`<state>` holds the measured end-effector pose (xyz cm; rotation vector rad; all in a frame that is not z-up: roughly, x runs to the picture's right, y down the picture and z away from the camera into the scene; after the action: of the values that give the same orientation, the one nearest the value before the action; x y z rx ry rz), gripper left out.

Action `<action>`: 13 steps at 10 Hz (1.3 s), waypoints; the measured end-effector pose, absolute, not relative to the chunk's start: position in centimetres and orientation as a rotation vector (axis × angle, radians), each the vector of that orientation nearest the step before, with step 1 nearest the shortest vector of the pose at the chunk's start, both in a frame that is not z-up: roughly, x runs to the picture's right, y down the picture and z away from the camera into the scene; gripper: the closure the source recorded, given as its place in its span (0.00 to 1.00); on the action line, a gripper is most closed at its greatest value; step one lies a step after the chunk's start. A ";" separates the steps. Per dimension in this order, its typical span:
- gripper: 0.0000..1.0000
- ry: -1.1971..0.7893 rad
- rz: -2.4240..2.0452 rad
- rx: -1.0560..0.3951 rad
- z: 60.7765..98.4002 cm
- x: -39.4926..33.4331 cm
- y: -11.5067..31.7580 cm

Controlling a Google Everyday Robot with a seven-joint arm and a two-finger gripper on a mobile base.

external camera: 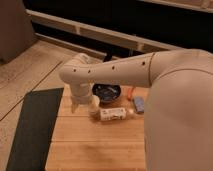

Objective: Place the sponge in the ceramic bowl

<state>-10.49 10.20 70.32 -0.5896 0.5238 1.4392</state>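
Pincer (79, 107) hangs well above the table at the end of the white arm (110, 72), over its left part, mostly hidden under the wrist. Its jaws are apart and nothing shows held in them. Just right of it in view is a small cream-lidded jar (94, 105); can't tell if they touch. A white labelled bottle (113, 113) lies on its side right of the jar, long axis left-right across the table. Behind the jar and bottle is the ceramic bowl (116, 95), black and glossy with pale marks inside, upright, partly covered by the arm. A thin orange-red object (130, 93) lies just right of the bowl. The sponge (138, 104), a small blue-grey block, lies flat on the table right of the bowl and outside it. It sits near the orange-red object and close to the bottle's right end, well apart from the pincer. Its long axis runs roughly near-to-far, tilted a little, with the far end toward the orange-red object. The table is pale wood, planks running left-right. The robot's white body (180, 115) fills the right side and covers the table's right edge. A dark mat (32, 125) lies on the speckled floor (30, 70) left of the table. Behind is a dark wall with a pale rail (100, 32) running across.
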 end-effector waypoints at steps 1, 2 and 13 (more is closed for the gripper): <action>0.35 0.524 1.439 -0.590 70.3 -10.5 10.2; 0.35 0.524 1.439 -0.590 70.3 -10.5 10.2; 0.35 0.426 1.478 -0.248 71.9 0.6 -0.6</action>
<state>0.60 -0.58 71.89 -0.2483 0.4258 1.4780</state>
